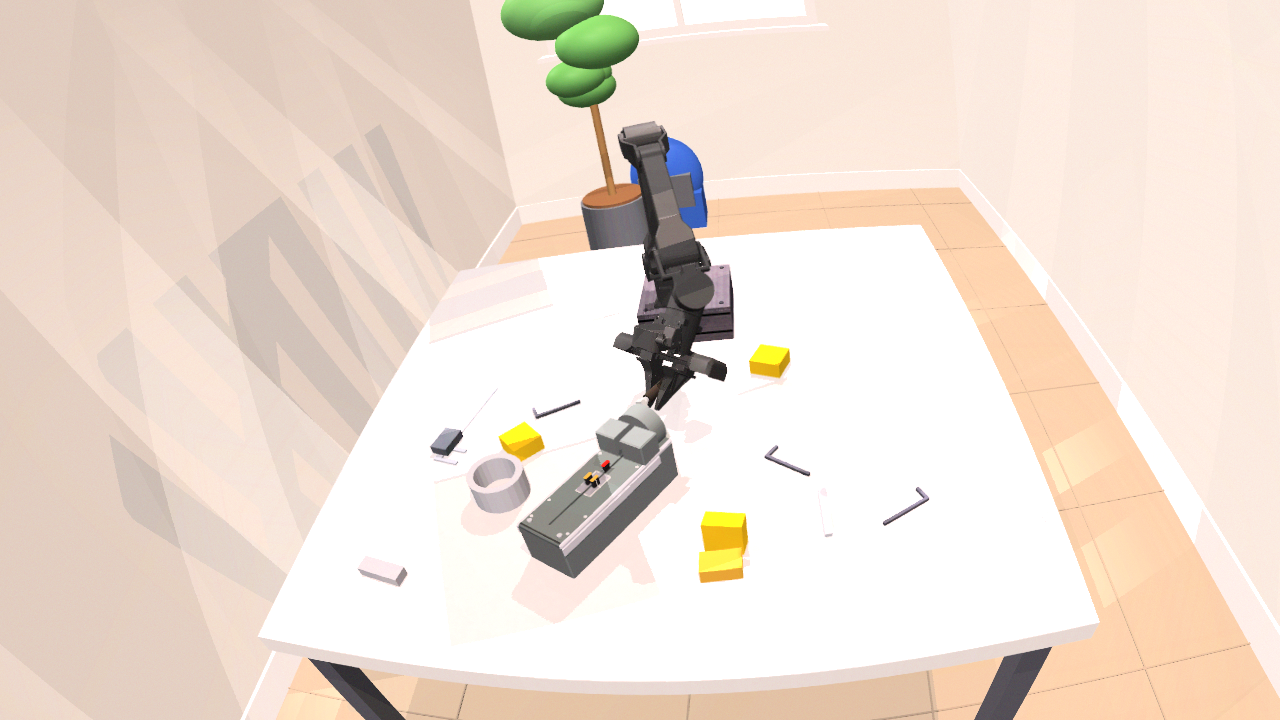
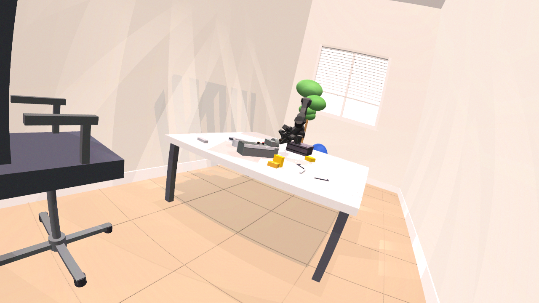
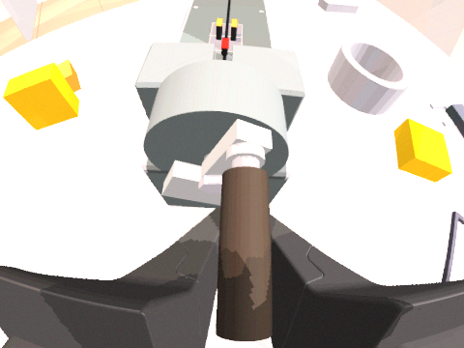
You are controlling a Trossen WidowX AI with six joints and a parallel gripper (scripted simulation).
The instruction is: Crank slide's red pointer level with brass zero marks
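Note:
The grey machine (image 1: 617, 510) (image 2: 257, 150) (image 3: 222, 89) stands on the table with a slot along its top. Its red pointer (image 1: 605, 464) (image 3: 225, 43) sits on the drum side of the two brass zero marks (image 1: 591, 479) (image 3: 226, 24), a short way off level with them. The light crank arm (image 3: 217, 150) crosses the drum's face, and its brown handle (image 1: 653, 394) (image 3: 245, 251) points out toward the arm. My gripper (image 1: 660, 394) (image 3: 240, 218) is shut on the handle, one dark finger on each side of it. In the exterior view the handle is too small to make out.
A grey ring (image 1: 498, 483) (image 3: 368, 77) and a yellow block (image 1: 521, 439) (image 3: 422, 150) stand beside the machine. Two yellow blocks (image 1: 723, 532) (image 2: 278, 160) stand on its other side. Another yellow block (image 1: 769, 360) lies near the arm's base. Several hex keys lie about.

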